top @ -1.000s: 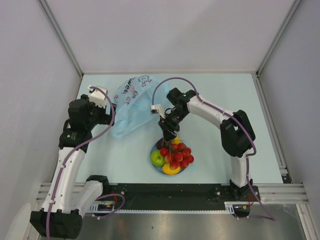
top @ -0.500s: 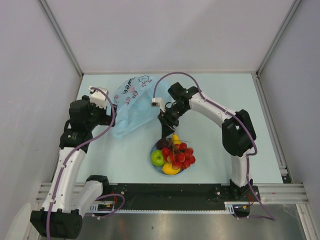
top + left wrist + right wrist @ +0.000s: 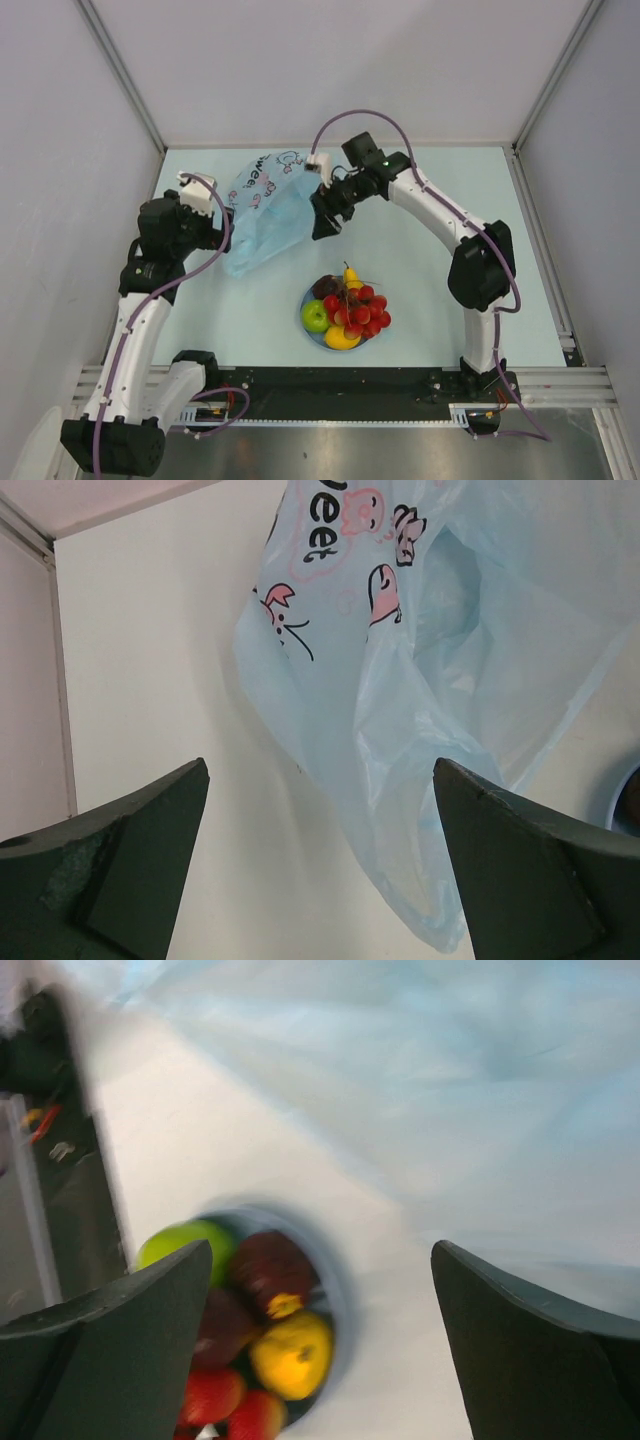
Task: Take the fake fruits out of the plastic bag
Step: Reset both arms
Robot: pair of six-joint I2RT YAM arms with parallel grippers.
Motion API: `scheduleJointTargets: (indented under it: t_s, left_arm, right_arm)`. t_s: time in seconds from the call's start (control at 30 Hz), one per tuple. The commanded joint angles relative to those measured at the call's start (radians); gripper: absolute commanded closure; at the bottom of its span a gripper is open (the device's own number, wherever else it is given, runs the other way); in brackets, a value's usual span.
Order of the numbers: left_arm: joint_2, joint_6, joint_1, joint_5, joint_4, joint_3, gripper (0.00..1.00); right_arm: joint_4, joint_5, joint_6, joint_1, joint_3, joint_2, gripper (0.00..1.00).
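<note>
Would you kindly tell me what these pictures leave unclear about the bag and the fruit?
Plastic bag contents: top view, crumpled folds hide the inside; left wrist view cuts the bag off.
Plate: right wrist view is blurred, and a finger of the right gripper covers part of it.
Anything under the red grapes: top view, the bunch covers it.

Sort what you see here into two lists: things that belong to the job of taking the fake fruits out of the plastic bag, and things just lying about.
Belong to the job: plastic bag; green apple; red grapes; lemon; pear; dark red-purple fruit; light-blue plate under the fruits.

Just lying about: table.
</note>
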Motion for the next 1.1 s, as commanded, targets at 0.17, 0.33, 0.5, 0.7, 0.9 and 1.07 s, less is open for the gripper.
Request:
scheduleJointTargets:
  t_s: [0.17,0.33,0.5,0.7,0.9,1.07]
  left_arm:
    - [0.038,-0.015,0.009,-0.048,0.034,0.074,0.00]
    - [0.045,-0.019,0.010,-0.085,0.052,0.045,0.00]
    - [0.039,-0.004,0.010,-0.100,0.060,0.007,0.00]
    - [0.038,-0.002,0.009,-0.180,0.064,-0.048,0.00]
    - [0.039,-0.022,0.012,-0.218,0.064,-0.048,0.00]
    - [0.045,-0.021,0.012,-0.221,0.066,-0.047,0.00]
  right_arm:
    - [0.326,0.955,0.074,-0.024,0.010,-0.121,0.00]
    - [0.502,1.249,0.019,-0.032,-0.337,-0.312,0.00]
    - [0.366,1.104,0.078,-0.084,-0.463,-0.483,0.00]
    - [0.271,1.055,0.172,-0.214,-0.503,-0.606,0.00]
    - [0.235,0.934,0.218,-0.386,-0.552,-0.653,0.00]
    - [0.252,0.799,0.276,-0.469,-0.607,-0.692,0.00]
